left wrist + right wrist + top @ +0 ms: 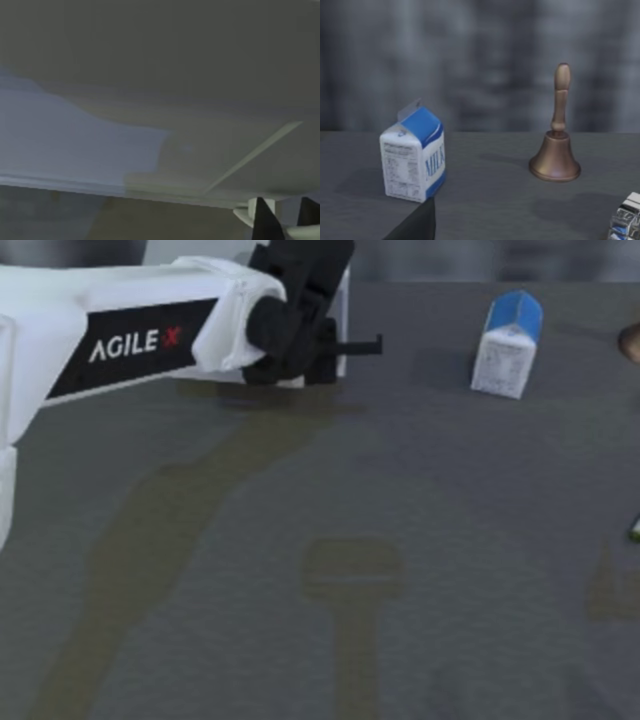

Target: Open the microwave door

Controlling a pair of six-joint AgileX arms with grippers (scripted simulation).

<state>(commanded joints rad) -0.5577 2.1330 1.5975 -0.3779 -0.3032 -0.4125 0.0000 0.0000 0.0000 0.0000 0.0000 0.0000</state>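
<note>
Two arms on rig: only the left one at work; right arm out of the top view, parked.
Left gripper point(372, 344): at far edge of table, left of centre, reaching over the appliance front. Fingers point toward table's right.
Grip state: black fingers point(265, 222) sit either side of a white bar in left wrist view, so closed or closing on it by my reading; contact not confirmed, cannot tell for certain.
Microwave point(342, 310): far-left of table, mostly hidden under the arm; only a white edge shows from above.
Microwave door point(150, 100): fills left wrist view, pale panel w/ greyish window, very close to camera. Angle of door vs. body unclear.
Why so placed: wrist is set level w/ handle so a sideways pull can swing the door, I judge.
Progress: opening appears not yet evident.
Other items: milk carton point(508, 345) stands right of gripper, well apart; bell point(556, 145) beyond it. Neither in the swing path, approx.
Right gripper: a dark finger tip point(415, 225) shows in its own view; spread not readable.
</note>
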